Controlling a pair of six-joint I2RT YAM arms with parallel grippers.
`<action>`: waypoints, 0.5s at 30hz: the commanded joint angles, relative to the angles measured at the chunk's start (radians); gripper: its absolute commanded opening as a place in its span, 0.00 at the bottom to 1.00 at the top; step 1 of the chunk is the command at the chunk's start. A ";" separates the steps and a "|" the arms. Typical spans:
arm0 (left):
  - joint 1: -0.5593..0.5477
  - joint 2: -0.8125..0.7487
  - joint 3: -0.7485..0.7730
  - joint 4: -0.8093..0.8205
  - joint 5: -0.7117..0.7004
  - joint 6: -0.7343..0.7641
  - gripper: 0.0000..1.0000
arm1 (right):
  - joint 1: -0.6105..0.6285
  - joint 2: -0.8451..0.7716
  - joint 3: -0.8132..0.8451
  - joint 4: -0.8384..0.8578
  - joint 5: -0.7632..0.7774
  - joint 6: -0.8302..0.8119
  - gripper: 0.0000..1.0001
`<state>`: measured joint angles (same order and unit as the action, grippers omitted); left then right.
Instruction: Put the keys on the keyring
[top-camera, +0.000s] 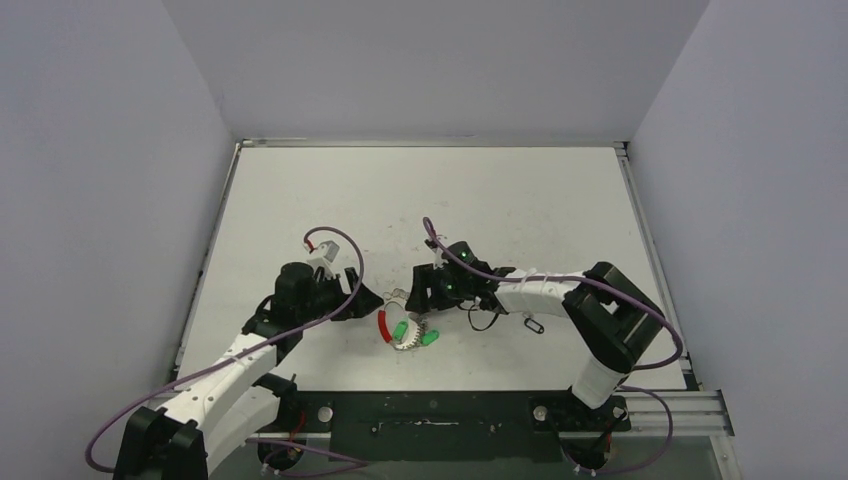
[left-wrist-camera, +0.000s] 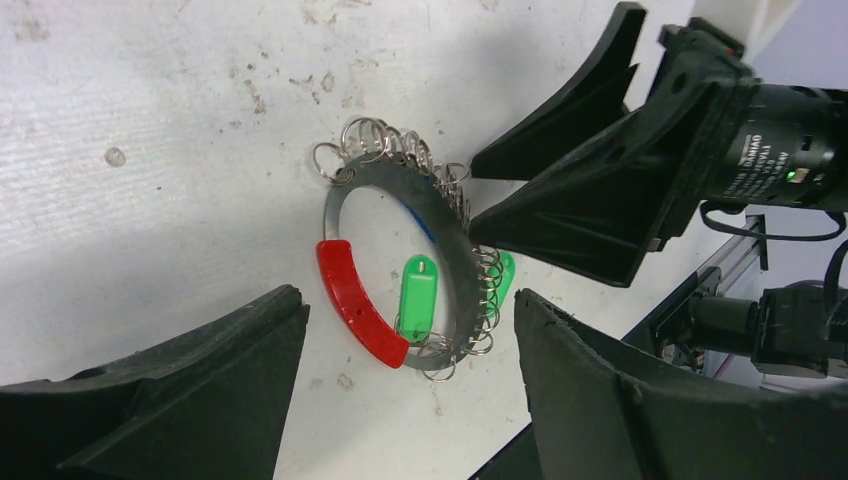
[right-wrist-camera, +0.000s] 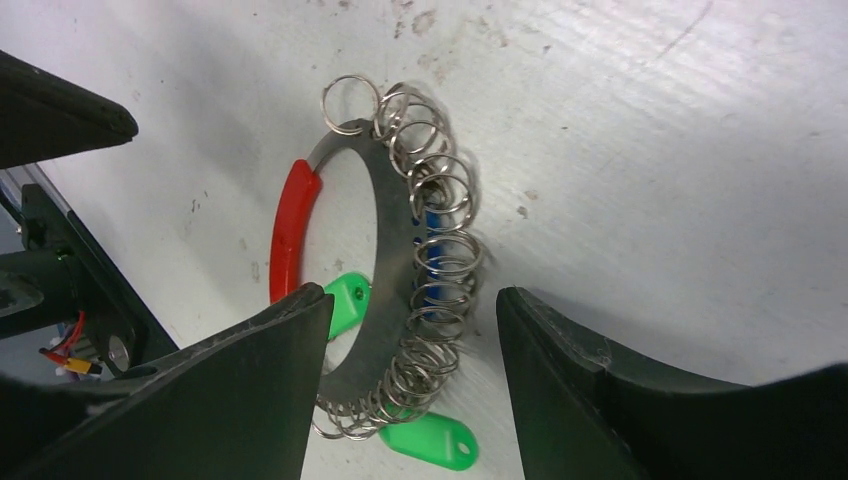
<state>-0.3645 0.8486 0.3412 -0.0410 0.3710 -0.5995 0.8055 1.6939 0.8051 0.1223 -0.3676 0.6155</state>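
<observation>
The keyring (top-camera: 408, 332) lies flat on the white table, a grey band (left-wrist-camera: 452, 232) strung with silvery coils (right-wrist-camera: 442, 272) and one red section (left-wrist-camera: 355, 302). Two green keys hang on it: one (left-wrist-camera: 417, 294) inside the loop, the other (right-wrist-camera: 436, 440) outside it. A blue key (right-wrist-camera: 432, 226) shows only as a sliver under the coils. My left gripper (left-wrist-camera: 408, 298) is open, its fingers both left of the ring. From the opposite side my right gripper (right-wrist-camera: 412, 298) is open, straddling the coiled side of the band.
A thin black wire loop (top-camera: 534, 325) and a black cable (top-camera: 484, 321) lie just right of the right gripper. The black front rail (top-camera: 430, 412) runs close in front of the ring. Grey walls enclose the table on three sides.
</observation>
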 joint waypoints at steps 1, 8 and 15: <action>0.009 0.058 0.000 0.066 0.011 -0.069 0.73 | -0.023 -0.071 -0.028 0.000 -0.013 -0.019 0.63; 0.015 0.159 0.028 0.076 0.029 -0.072 0.64 | -0.013 -0.132 -0.204 0.118 -0.062 0.086 0.48; 0.019 0.189 0.025 0.116 0.035 -0.074 0.61 | 0.088 -0.112 -0.362 0.442 -0.108 0.252 0.45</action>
<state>-0.3531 1.0260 0.3382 -0.0013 0.3798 -0.6697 0.8322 1.5650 0.5079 0.3759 -0.4400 0.7616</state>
